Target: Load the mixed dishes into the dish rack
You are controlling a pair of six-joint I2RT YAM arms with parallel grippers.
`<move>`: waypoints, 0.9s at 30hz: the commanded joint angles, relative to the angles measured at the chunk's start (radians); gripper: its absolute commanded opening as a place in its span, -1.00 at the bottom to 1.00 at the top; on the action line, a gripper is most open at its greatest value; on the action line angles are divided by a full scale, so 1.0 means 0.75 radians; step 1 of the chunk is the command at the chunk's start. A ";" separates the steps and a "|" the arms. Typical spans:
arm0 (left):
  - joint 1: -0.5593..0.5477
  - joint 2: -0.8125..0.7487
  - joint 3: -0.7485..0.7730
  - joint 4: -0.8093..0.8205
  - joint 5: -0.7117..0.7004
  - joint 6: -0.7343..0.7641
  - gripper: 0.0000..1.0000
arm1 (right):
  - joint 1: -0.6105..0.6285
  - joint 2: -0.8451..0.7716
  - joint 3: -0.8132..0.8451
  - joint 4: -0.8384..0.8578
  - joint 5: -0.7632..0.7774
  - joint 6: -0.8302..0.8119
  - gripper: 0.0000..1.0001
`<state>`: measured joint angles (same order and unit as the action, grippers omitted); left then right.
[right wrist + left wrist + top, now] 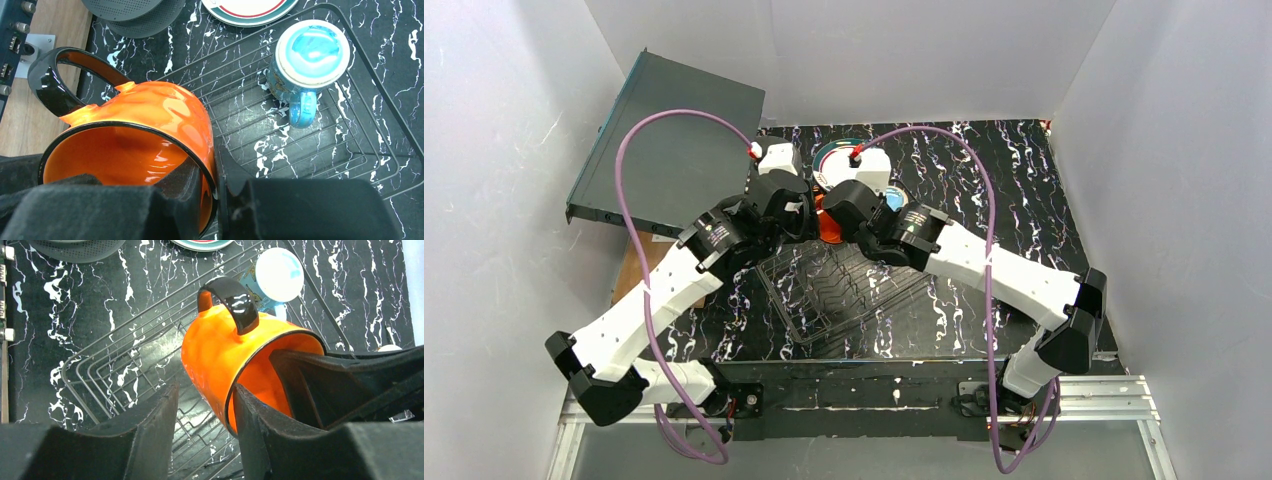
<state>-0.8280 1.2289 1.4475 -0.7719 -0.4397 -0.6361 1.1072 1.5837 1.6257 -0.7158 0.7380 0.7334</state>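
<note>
The small orange cup (pixel 150 110) with a black handle hangs tilted over the dish rack (pixel 350 130). My right gripper (pixel 212 165) is shut on its rim, one finger inside and one outside. My left gripper (pixel 206 390) straddles the same rim from the other side. Its right finger touches the inside of the cup (pixel 215 345), and a gap separates its left finger from the outer wall. The blue mug (pixel 310 55) stands upside down inside the rack. A green-and-red rimmed plate (pixel 250 7) lies on the table just behind the rack. From above, both grippers meet at the cup (pixel 829 228).
A black perforated disc (pixel 135 12) lies behind the rack's left corner. A flat grey-black box (pixel 674 140) leans at the back left, with a wooden board (pixel 629 265) beside the table's left edge. White walls close in both sides.
</note>
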 commanded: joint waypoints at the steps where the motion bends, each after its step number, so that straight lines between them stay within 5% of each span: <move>1: -0.005 -0.016 -0.048 0.055 -0.081 0.004 -0.18 | 0.027 -0.025 0.086 0.133 0.087 0.005 -0.97; 9: -0.004 -0.024 -0.111 0.119 -0.062 -0.005 -0.39 | 0.063 -0.025 0.079 0.173 0.094 -0.036 -0.97; 13: -0.002 -0.049 -0.149 0.190 -0.007 0.023 -0.99 | 0.085 -0.047 0.052 0.224 0.086 -0.088 -0.97; 15: 0.005 -0.067 -0.179 0.243 0.052 0.042 -1.00 | 0.098 -0.090 -0.024 0.340 0.061 -0.169 -0.92; 27: 0.146 -0.199 -0.323 0.388 0.383 0.044 -1.00 | 0.097 -0.332 -0.307 0.554 -0.234 -0.622 0.67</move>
<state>-0.7635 1.1439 1.2167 -0.5774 -0.2707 -0.5892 1.1740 1.4109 1.4319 -0.4145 0.6445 0.3988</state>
